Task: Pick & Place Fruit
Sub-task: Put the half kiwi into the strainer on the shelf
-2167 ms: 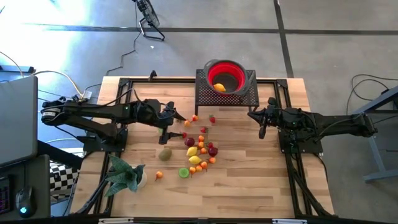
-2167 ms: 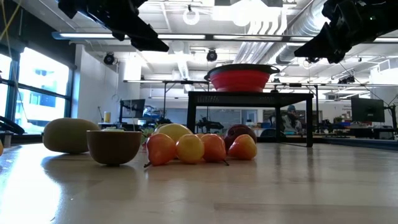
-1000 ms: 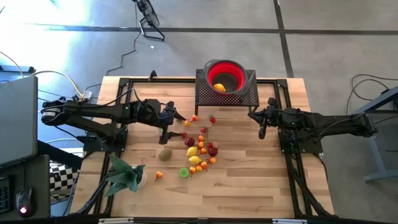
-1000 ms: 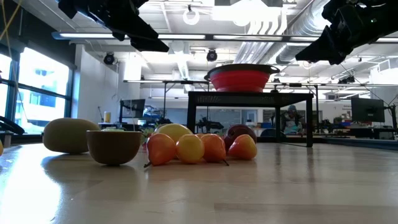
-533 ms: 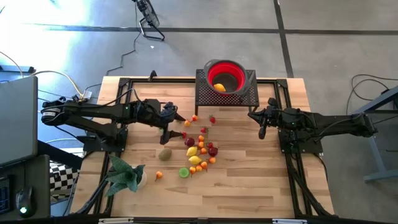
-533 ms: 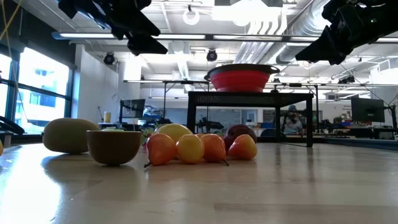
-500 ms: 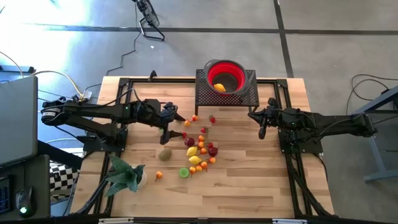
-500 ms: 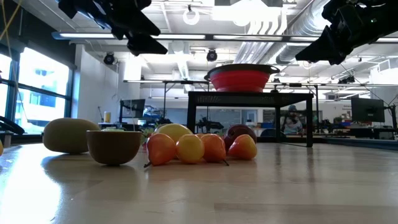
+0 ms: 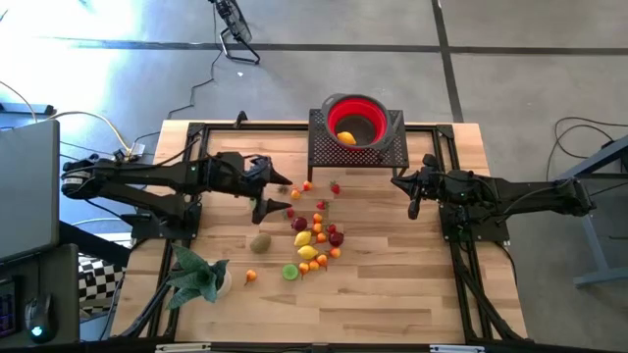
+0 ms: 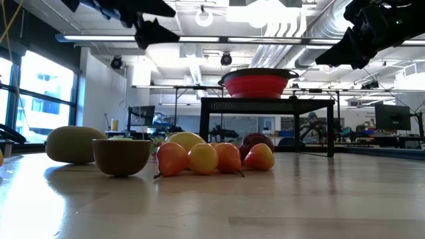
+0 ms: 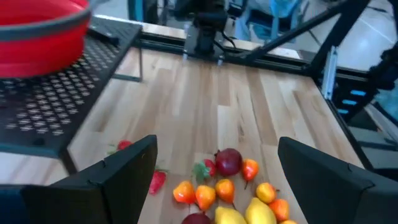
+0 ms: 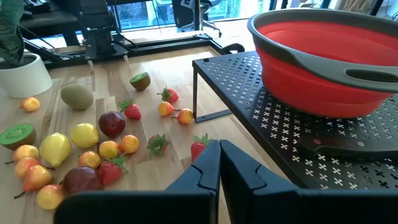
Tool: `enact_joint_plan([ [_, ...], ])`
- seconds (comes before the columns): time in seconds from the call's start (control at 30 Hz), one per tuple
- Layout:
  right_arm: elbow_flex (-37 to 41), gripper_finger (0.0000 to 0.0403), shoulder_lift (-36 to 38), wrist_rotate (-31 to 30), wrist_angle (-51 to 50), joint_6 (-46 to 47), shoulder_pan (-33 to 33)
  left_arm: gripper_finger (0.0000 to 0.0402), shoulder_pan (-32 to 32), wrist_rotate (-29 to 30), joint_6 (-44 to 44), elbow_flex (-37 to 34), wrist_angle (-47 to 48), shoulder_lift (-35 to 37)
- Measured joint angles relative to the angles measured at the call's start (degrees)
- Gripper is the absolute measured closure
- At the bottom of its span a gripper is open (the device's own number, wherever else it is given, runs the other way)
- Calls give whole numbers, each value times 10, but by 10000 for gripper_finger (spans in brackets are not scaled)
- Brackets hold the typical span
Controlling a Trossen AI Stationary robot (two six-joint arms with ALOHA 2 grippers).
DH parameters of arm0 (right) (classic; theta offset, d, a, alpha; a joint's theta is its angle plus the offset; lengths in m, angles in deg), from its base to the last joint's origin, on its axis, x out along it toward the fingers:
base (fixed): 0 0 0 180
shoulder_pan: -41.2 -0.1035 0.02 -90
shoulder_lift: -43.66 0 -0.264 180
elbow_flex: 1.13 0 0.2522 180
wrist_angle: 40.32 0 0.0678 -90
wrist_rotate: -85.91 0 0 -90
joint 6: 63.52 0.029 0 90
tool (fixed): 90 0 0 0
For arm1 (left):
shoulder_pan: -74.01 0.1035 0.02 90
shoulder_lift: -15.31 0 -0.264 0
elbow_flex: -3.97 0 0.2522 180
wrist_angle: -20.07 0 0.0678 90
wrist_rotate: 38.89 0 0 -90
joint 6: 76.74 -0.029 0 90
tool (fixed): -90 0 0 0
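Our left gripper (image 9: 273, 192) hangs above the table (image 9: 392, 294) with its fingers (image 11: 124, 174) spread wide and holding nothing, the fruit (image 11: 227, 186) lying in a loose cluster just below and ahead of the tips. Nearest the fingers sit small oranges and a lemon (image 11: 260, 213), with a dark plum (image 11: 229, 161) just past them and strawberries off to one side.

To do this pick well, we judge we should choose one fruit at the edge of the cluster, centre the open fingers over it, and come straight down so the neighbours are not knocked rolling.

Beyond the cluster stands the black rack (image 9: 358, 147) carrying the red bowl (image 9: 357, 119), and only from overhead do we see one yellow fruit (image 9: 346, 137) already inside it. Table level instead shows a kiwi (image 10: 74, 144) and a halved kiwi (image 10: 121, 156) in front of the pile.

Our right gripper (image 9: 413, 199) waits farther off, near the rack's corner, fingers pressed together and empty.
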Motion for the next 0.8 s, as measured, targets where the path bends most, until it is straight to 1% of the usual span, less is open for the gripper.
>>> enact_joint_plan([
  [0.13, 0, 400, 0, 1, 1, 0, 0, 73, 0, 37, 0, 16, 9, 23],
  [0.23, 0, 400, 0, 1, 3, 0, 0, 73, 0, 46, 0, 19, 12, 35],
  [0.4, 0, 400, 0, 1, 4, 0, 0, 73, 0, 46, 13, 19, 35, 38],
  [0.53, 0, 400, 0, 2, 4, 0, 0, 73, 0, 19, 26, 19, 42, 37],
  [0.67, 0, 400, 0, 3, 4, 0, 0, 73, 0, 8, 30, 19, 35, 37],
  [0.8, 0, 400, 0, 31, 4, 0, 0, 73, 0, 1, 34, 19, 38, 37],
])
